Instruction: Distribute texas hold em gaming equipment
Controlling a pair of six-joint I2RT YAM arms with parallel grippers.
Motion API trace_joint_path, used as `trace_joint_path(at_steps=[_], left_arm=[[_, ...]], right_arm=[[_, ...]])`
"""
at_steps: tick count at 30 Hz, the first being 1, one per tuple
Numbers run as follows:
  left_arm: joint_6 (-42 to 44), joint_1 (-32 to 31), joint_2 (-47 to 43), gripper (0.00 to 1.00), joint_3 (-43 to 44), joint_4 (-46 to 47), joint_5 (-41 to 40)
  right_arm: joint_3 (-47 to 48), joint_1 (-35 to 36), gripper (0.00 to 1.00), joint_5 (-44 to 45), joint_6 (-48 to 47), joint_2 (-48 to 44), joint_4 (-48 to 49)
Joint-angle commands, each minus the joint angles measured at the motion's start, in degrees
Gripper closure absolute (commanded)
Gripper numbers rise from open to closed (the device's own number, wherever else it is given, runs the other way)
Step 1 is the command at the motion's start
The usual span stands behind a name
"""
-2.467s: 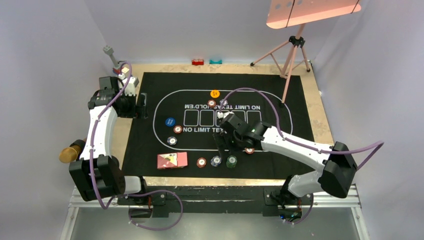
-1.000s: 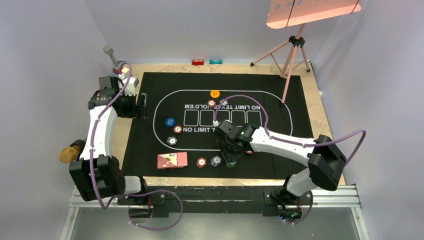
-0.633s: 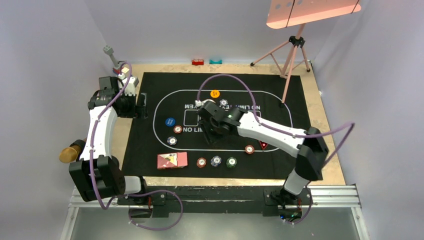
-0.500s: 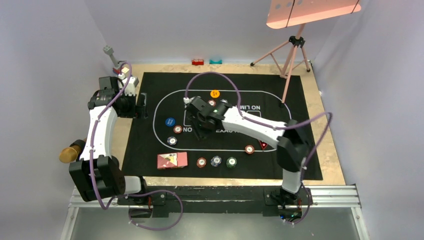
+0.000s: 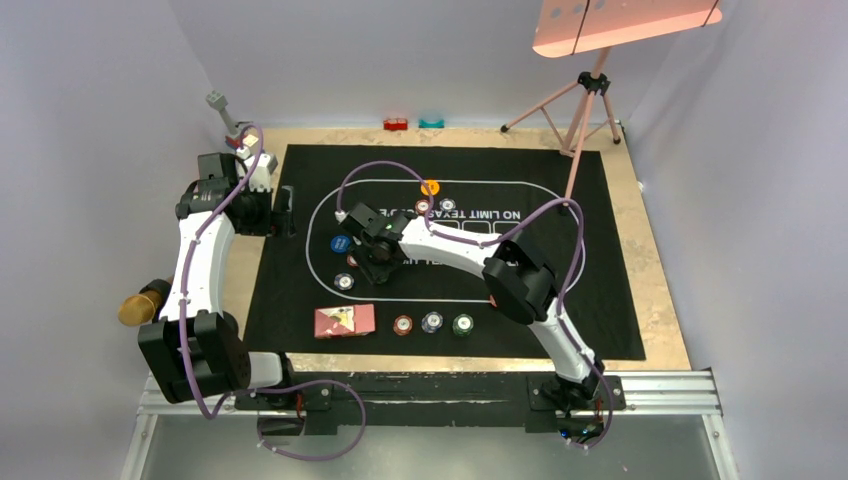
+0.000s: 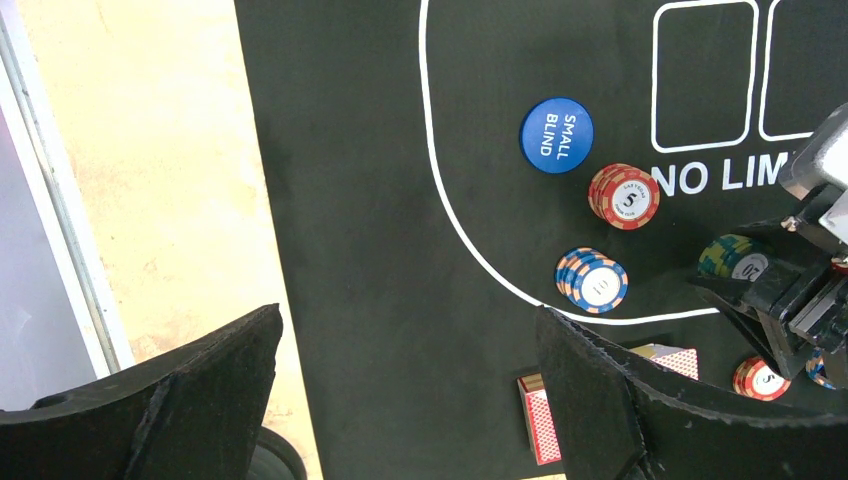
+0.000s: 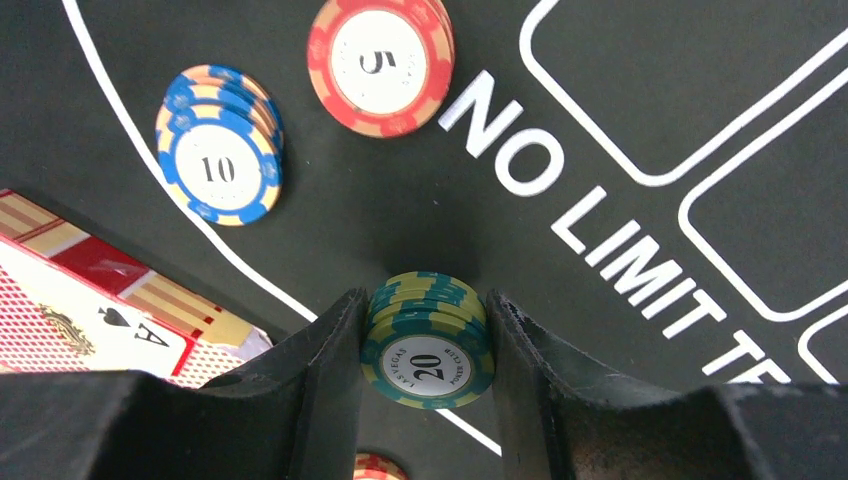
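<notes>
Roughly midway, by the look of it: the right gripper [image 7: 424,305] has its fingers drawn part-way in and pressed on both sides of a stack of green round poker chips marked 20 [image 7: 428,352], over the left part of the black printed felt mat [image 5: 610,300], by the white oval line; whether the stack rests on the mat or hangs just above it I cannot tell.

Close by on its left lie a stack of red round chips marked 5 [image 7: 380,62] and a stack of blue round chips marked 10 [image 7: 220,160], with the blue round disc lettered SMALL BLIND [image 6: 557,135] just beyond them; so this left place seems to lack only the green stack.

Along the near edge a near red chip [image 5: 402,324], a near blue-grey chip [image 5: 432,322] and a near green chip [image 5: 463,324] sit in a row, which looks like a finished place; to their left lies the red-backed pack of playing cards [image 5: 344,321], apparently not dealt.

At the far side the orange round disc [image 5: 430,187] has a far red chip [image 5: 423,207] and a far blue-grey chip [image 5: 447,205] beside it, but no green one that I can see; that place and the cards are probably what is left.

The left gripper [image 6: 408,315] hangs with jaws spread wide and nothing between them, over the left edge of the mat, apart from the chips.
</notes>
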Motion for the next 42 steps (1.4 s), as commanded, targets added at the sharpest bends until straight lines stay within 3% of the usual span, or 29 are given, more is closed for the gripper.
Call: trace_joint_path(at_steps=[1,12,23,28,37,42], left_arm=[[-0.5,0.5,-0.7,0.00,0.2,1.1,0.7],[-0.4,0.5,-0.3,0.00,-0.1,1.3,0.1],[-0.3,0.5,0.0,0.00,-0.3,1.4,0.2],[-0.2,0.5,-0.3,0.00,-0.3,1.4,0.2],[-0.2,0.5,-0.8,0.00,-0.4,1.3,0.2],[-0.1,0.5,-1.0,0.00,-0.5,1.2,0.5]], right_arm=[[2.0,0.4,0.91,-1.0,-1.5,-0.5,5.5],[4.9,0.5,0.83,-1.9,-1.8,3.9,6.0],[5.8,0.4,0.46,-3.1,-2.5,3.9,5.0],[7.3,0.4,0.38,-2.7,-3.2,3.1,3.6],[10.2,-0.3,0.36,1.9,-3.6,-3.6,-0.9],[-1.0,-2.4,0.36,4.2,-1.5,-15.2,-1.6]])
